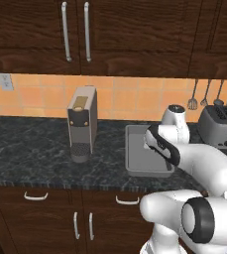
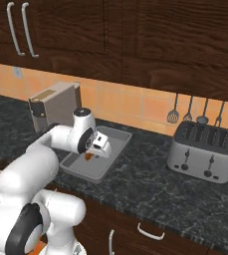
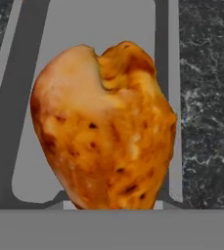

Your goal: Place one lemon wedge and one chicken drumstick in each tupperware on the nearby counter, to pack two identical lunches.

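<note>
Holding a drumstick (image 3: 103, 127) pinched in its jaws over the tupperware (image 2: 113, 140), the robot should next open them.

The robot arm (image 1: 204, 163) is built of smooth, glossy white shells with rounded, swollen links. Dark grey to black rings mark its joints: one broad dark band circles the big elbow housing (image 1: 197, 217) low in the left base view, and another wraps the forearm segment (image 1: 163, 145). A round white cap with a dark top (image 1: 176, 108) closes one wrist joint. In the right base view the hand (image 2: 99, 145) is a boxy white block with small dark marks on its face, set beside a dark-rimmed wrist disc (image 2: 85, 140).
</note>
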Tool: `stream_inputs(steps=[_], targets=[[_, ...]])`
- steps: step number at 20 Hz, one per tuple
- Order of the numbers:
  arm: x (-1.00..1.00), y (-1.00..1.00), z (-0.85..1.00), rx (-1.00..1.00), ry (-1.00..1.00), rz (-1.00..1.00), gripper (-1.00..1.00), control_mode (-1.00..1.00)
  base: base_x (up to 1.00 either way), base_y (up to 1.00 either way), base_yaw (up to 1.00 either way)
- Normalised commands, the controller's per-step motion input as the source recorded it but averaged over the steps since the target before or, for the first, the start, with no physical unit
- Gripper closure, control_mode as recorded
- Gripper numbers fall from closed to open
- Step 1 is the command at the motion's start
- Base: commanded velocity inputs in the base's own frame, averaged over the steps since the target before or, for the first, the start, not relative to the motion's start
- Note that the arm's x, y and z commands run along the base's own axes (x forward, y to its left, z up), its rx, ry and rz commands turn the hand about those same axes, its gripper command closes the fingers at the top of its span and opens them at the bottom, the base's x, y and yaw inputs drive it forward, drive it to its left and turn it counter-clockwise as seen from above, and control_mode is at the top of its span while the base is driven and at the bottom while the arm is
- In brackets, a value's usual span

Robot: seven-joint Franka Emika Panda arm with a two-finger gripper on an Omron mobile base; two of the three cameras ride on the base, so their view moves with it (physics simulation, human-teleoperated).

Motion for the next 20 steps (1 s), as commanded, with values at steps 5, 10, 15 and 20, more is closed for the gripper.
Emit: stream_inputs(steps=[5,10,15,20], targets=[[0.65,0.11,-0.47,0.00,0.10,0.00,1.00,-1.00,0.00,0.00,0.00],[0.49,-0.01,-0.54,0.00,0.10,0.01,1.00,-1.00,0.00,0.00,0.00],[0.27,0.00,-0.57,0.00,0.10,0.00,1.00,-1.00,0.00,0.00,0.00],[0.06,0.04,-0.57,0.00,0.06,0.00,1.00,-1.00,0.00,0.00,0.00]])
